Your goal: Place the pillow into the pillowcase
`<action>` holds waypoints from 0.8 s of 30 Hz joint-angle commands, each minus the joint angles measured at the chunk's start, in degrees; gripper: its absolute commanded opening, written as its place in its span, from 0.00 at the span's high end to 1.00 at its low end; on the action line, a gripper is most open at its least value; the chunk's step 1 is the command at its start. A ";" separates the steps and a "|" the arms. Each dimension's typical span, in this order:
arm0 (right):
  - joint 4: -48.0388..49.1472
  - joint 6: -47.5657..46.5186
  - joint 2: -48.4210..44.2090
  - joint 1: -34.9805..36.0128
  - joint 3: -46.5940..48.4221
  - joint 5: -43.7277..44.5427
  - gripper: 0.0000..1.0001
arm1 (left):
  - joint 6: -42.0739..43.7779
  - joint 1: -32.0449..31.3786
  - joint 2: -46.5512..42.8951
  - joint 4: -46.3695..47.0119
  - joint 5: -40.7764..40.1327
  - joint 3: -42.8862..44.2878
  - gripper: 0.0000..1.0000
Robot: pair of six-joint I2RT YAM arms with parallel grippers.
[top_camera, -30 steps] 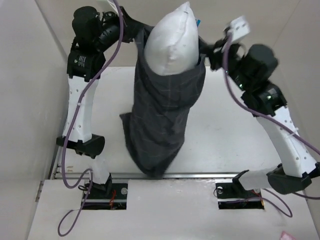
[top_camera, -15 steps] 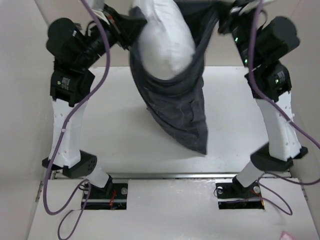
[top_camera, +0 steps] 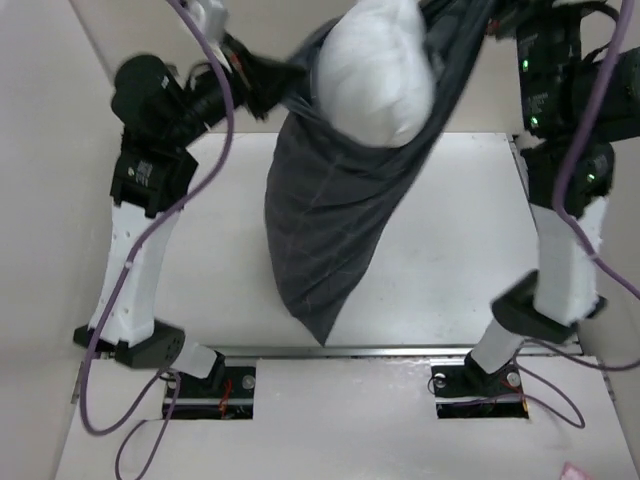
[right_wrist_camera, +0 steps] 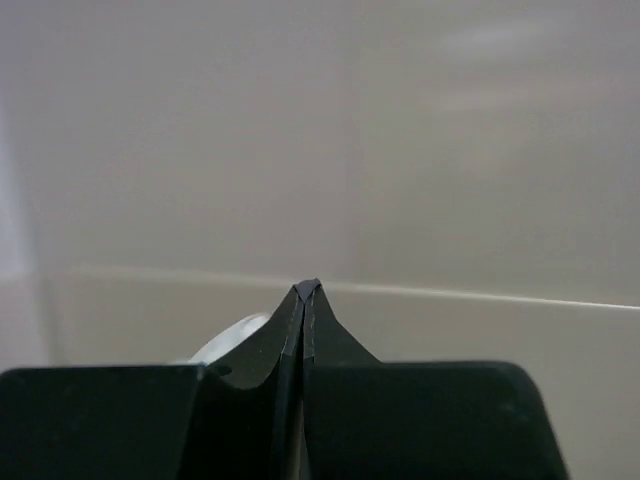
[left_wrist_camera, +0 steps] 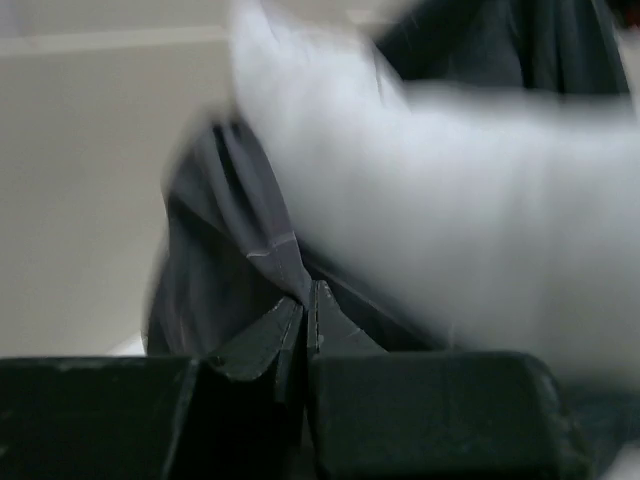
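You had the pillowcase [top_camera: 330, 220] hung mouth-up between the two raised arms, above the worktop [top_camera: 450, 250]. The pillow [top_camera: 375, 70] sat in that mouth, its rounded white top bulging out above the hem and the rest hidden inside the dark check cloth.

Your left tool [left_wrist_camera: 305, 295] was fully closed, its jaws pinching a fold of the pillowcase at the left side of the opening. Your right tool [right_wrist_camera: 305, 290] was also pressed shut. Its own camera showed no cloth past the tips, but from overhead the right side of the hem ran taut up to it, so I judged it to be gripping the pillowcase too.

Below the pillow the sack narrowed and hung slack towards the near edge of the worktop. Whether its tip touched the surface, I could not tell. That limp lower part suggested the pillow had not settled to the bottom.

I read this as the seating step: the pillow was in but only partly down. The next move called for both grips to stay tight on the hem while you lifted or shook the case so the pillow dropped, with the mouth spread wide enough that the bulge didn't jam or tip out over the edge
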 commanded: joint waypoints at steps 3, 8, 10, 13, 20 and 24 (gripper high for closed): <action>6.02 -13.39 17.11 -1.57 26.55 30.29 1.00 | 0.46 -4.69 -24.35 22.37 5.73 -27.41 1.00; 1.47 -2.93 -11.80 -0.17 -16.37 -26.24 1.00 | -2.07 0.72 1.98 1.45 -15.77 10.28 1.00; 0.27 -2.40 -14.35 0.36 -21.45 -44.76 1.00 | -12.03 6.79 8.58 -0.21 -10.20 20.01 1.00; 6.30 -0.65 -13.94 0.89 -19.75 -20.82 1.00 | -21.40 16.48 1.86 15.99 11.50 1.39 1.00; 7.52 -13.83 16.82 -0.43 25.76 35.31 1.00 | -17.20 5.77 -22.57 35.00 26.58 -28.61 1.00; 4.90 -3.28 -2.09 0.37 -10.23 -7.60 1.00 | -7.64 5.25 -25.61 28.28 1.83 -31.12 1.00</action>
